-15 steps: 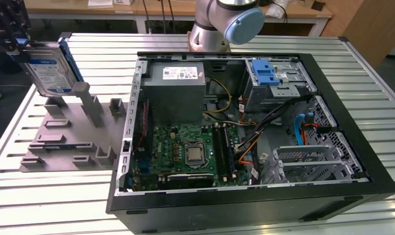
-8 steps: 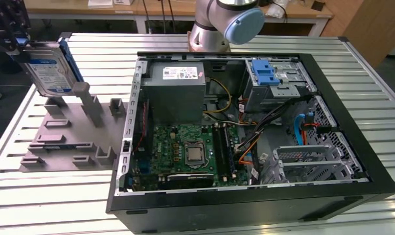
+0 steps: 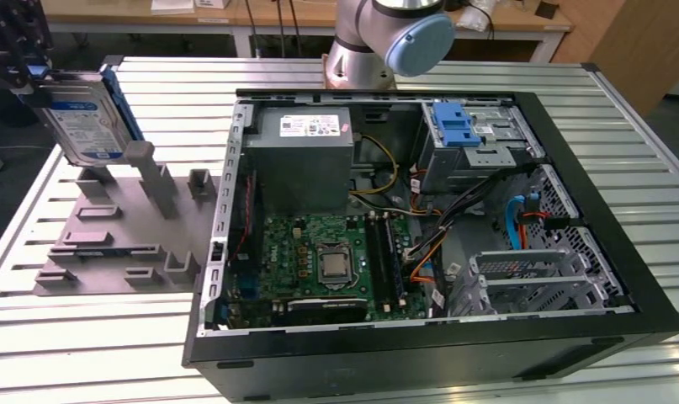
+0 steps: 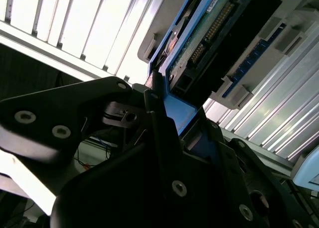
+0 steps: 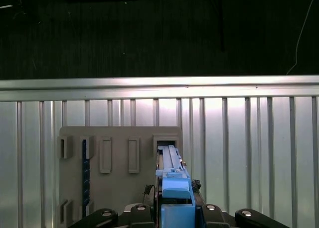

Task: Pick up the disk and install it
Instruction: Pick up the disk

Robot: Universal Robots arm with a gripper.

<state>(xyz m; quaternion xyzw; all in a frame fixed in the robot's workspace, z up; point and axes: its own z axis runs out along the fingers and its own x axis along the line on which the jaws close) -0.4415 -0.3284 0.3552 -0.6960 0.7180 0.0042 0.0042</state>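
The disk (image 3: 87, 126) is a silver hard drive with a white and dark-blue label and a blue frame. It stands on edge at the exterior view's far left, over the grey slotted holder (image 3: 114, 244). My gripper (image 3: 30, 80) is shut on its upper end. In the first wrist view the disk's blue frame (image 5: 172, 183) runs from between my gripper (image 5: 174, 210) toward a slot in the holder (image 5: 119, 188). The second wrist view shows a black finger (image 4: 159, 123) pressed on the blue frame, with the disk's circuit board (image 4: 209, 34) beyond. Whether the disk's lower edge still rests in the slot, I cannot tell.
An open black computer case (image 3: 608, 337) lies on the slatted metal table (image 3: 81, 353). It holds a green motherboard (image 3: 322, 261), a grey box (image 3: 305, 151) and a metal cage with a blue latch (image 3: 469, 130). The arm's base (image 3: 384, 42) stands behind the case.
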